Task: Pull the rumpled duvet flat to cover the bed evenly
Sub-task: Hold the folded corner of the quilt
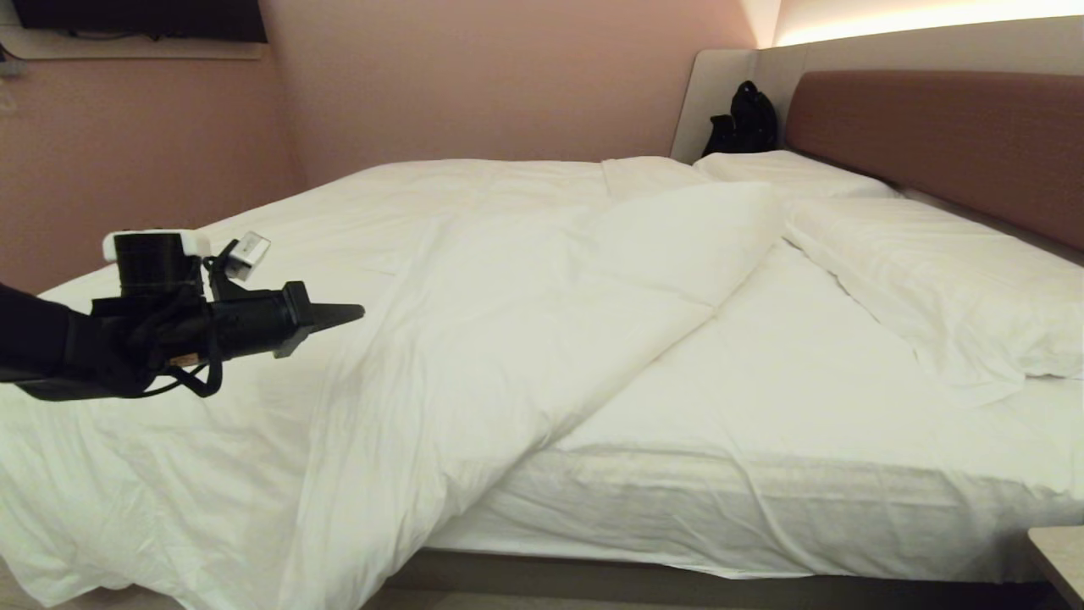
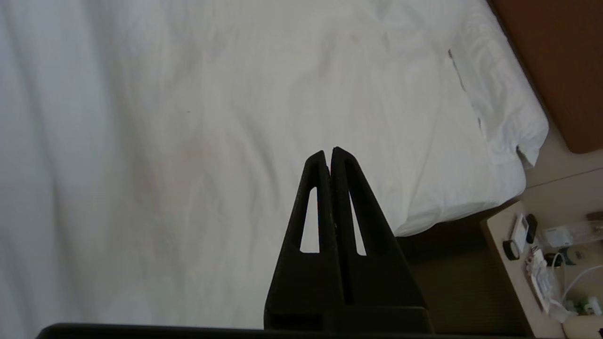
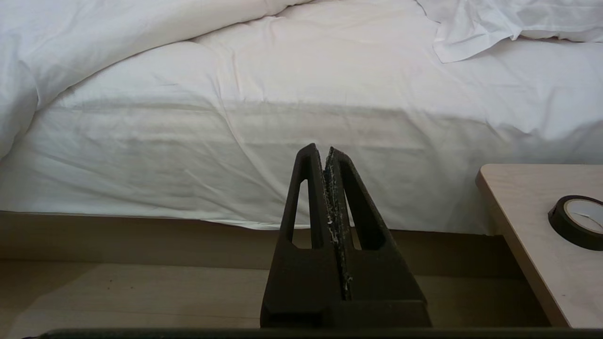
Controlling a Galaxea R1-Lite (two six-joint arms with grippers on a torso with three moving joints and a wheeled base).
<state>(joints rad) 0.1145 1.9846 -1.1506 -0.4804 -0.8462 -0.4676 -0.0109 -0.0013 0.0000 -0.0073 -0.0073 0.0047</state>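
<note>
The puffy white duvet [image 1: 474,322] lies rumpled over the left part of the bed. One corner is folded back diagonally, and its near side hangs over the bed's front edge. The fitted sheet [image 1: 762,381] is bare at the near right, up to the pillows. My left gripper [image 1: 360,313] is shut and empty. It hovers level above the duvet at the left and points toward the headboard [image 1: 931,135]. The left wrist view shows the left gripper [image 2: 330,153] over white bedding. My right gripper [image 3: 325,149] is shut and empty, low beside the mattress side [image 3: 235,155]. The duvet [image 3: 94,28] droops nearby.
Two white pillows [image 1: 931,288] [image 1: 788,174] lie along the headboard. A black bag [image 1: 745,119] sits in the far corner. A beige nightstand [image 3: 523,212] with a tape roll [image 3: 577,221] stands by the bed's near right, and its corner [image 1: 1059,559] shows in the head view. Pink walls stand behind and to the left.
</note>
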